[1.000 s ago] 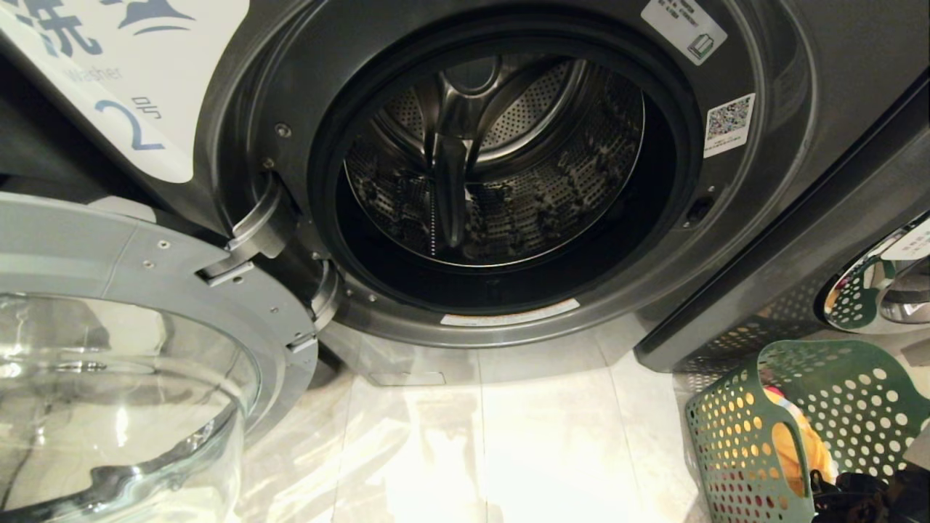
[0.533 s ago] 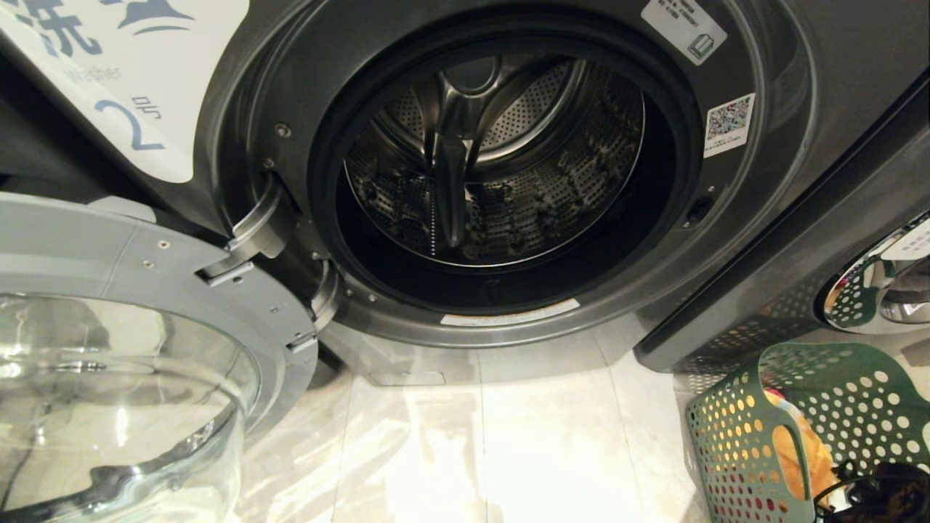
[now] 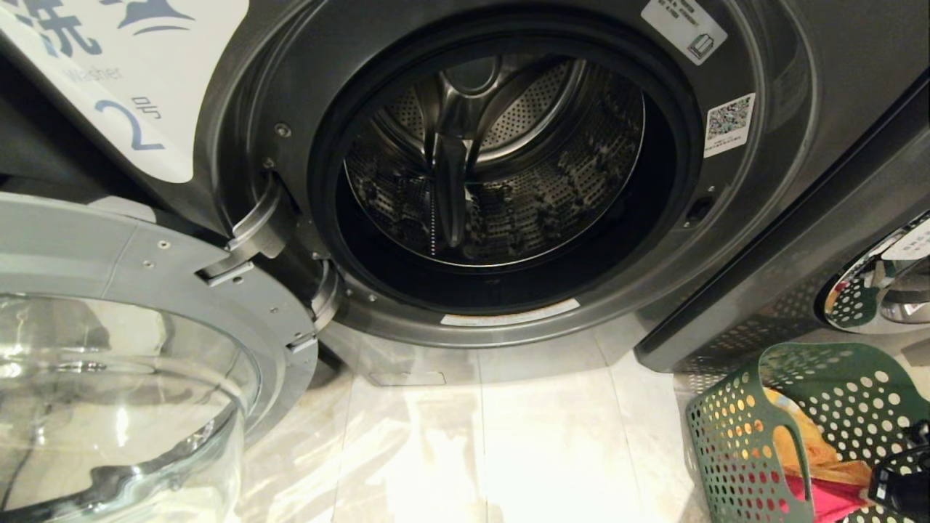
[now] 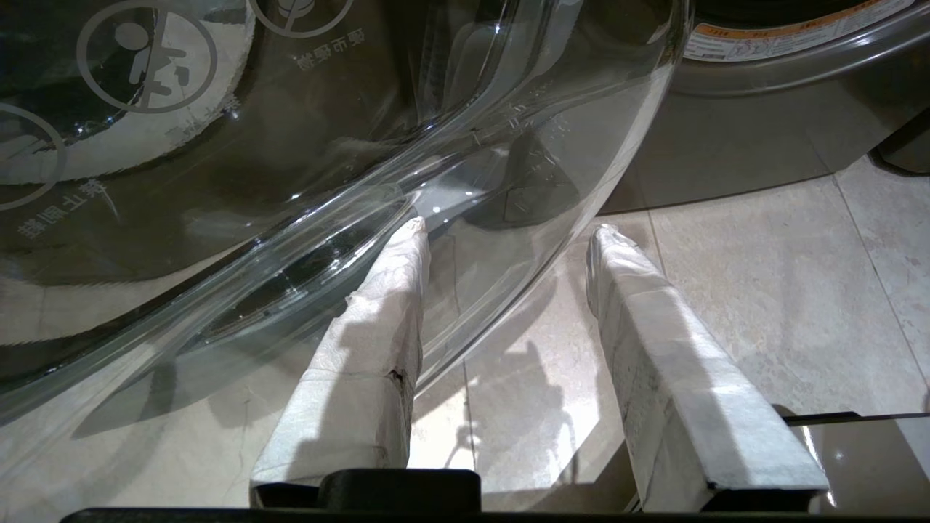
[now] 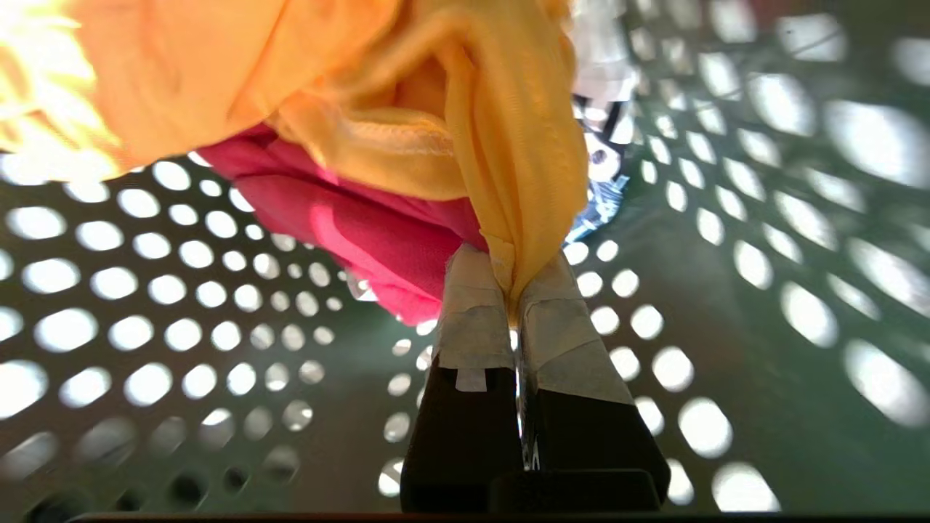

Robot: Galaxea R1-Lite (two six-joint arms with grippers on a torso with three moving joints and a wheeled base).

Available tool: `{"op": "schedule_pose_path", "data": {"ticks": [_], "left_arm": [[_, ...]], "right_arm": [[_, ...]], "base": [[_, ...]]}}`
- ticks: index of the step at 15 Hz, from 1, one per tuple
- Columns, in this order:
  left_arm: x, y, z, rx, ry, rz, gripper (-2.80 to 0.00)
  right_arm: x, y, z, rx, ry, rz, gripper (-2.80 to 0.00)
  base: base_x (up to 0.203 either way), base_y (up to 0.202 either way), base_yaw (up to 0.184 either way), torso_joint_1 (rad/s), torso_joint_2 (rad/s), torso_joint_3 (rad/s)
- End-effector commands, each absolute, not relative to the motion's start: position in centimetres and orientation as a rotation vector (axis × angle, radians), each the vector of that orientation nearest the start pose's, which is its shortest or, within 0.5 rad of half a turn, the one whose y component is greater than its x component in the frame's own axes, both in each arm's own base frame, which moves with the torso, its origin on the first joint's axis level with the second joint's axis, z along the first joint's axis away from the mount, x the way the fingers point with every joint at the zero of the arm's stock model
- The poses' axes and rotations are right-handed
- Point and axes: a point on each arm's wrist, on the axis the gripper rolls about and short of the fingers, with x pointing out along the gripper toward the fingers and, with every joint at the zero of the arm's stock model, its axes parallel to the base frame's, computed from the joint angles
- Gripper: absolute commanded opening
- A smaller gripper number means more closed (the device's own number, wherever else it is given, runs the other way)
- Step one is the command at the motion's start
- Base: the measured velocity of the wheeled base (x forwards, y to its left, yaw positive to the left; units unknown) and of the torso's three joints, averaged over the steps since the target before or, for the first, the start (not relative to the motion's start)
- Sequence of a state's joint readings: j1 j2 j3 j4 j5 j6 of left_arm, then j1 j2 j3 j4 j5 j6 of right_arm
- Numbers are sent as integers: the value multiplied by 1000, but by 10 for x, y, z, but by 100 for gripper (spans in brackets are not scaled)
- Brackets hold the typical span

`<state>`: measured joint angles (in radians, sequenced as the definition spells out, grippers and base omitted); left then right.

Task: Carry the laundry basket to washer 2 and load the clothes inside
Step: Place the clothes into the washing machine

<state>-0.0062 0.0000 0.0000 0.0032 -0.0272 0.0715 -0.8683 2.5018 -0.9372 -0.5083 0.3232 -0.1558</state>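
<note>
**Observer:** What have you got in the right gripper point(image 5: 512, 290)?

**Me:** A fold of the big yellow-orange garment point(image 5: 465, 109); my taped fingers point(image 5: 472, 319) are pinched tight on it, with almost no gap between them. I took it by an edge, I'd say, so that it trails free when lifted; the red-pink garment point(image 5: 363, 225) lies under it, touching it, and a bit of white patterned fabric point(image 5: 599, 138) sits behind, all inside the dark green perforated plastic laundry basket point(image 3: 734, 436).

**Observer:** And where's the basket?

**Me:** On the pale tiled floor point(image 3: 472, 450), off to my right, just beside the front of the neighbouring grey machine point(image 3: 821, 240); close enough to washer 2 point(image 3: 240, 94), I judge, that one arm can swing a garment across. Its round glass door point(image 3: 131, 378) stands swung wide to my left; the perforated steel drum point(image 3: 501, 167) shows nothing inside, so loading has barely begun.

**Observer:** The left gripper point(image 4: 508, 232)?

**Me:** Parked low, fingers held part-way apart with nothing between them; it sits right by the glass bowl of the door, out of the loading path.

**Observer:** Any writing?

**Me:** A white label point(image 3: 109, 65) with "Washer" in faint grey and a blue "2", under large Chinese characters cut off by the frame; a QR-code sticker point(image 3: 729, 122) right of the opening; a white and orange warning strip point(image 3: 508, 314) along the lower rim, too small to read; round pictogram stickers point(image 4: 145, 54) on the glass.
</note>
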Motion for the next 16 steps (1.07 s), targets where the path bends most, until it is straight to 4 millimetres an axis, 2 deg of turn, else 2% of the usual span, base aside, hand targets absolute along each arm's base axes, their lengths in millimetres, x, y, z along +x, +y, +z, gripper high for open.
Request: {"op": "schedule_pose_path", "data": {"ticks": [1, 6, 9, 13, 16], "left_arm": [[-23, 0, 75, 72, 2, -34, -280], [-23, 0, 75, 72, 2, -34, -280], [-23, 0, 75, 72, 2, -34, -280], [-23, 0, 75, 72, 2, -34, -280], [-23, 0, 75, 72, 2, -34, -280]], "right_arm": [[236, -276, -48, 429, 851, -435, -280], [212, -260, 4, 462, 809, -412, -280], [196, -243, 38, 461, 802, -417, -280], [171, -210, 84, 424, 753, -427, -280], [150, -180, 127, 330, 649, -441, -280]], "base": [[0, 0, 0, 0, 0, 0], [0, 0, 0, 0, 0, 0], [0, 0, 0, 0, 0, 0], [0, 0, 0, 0, 0, 0], [0, 0, 0, 0, 0, 0]]}}
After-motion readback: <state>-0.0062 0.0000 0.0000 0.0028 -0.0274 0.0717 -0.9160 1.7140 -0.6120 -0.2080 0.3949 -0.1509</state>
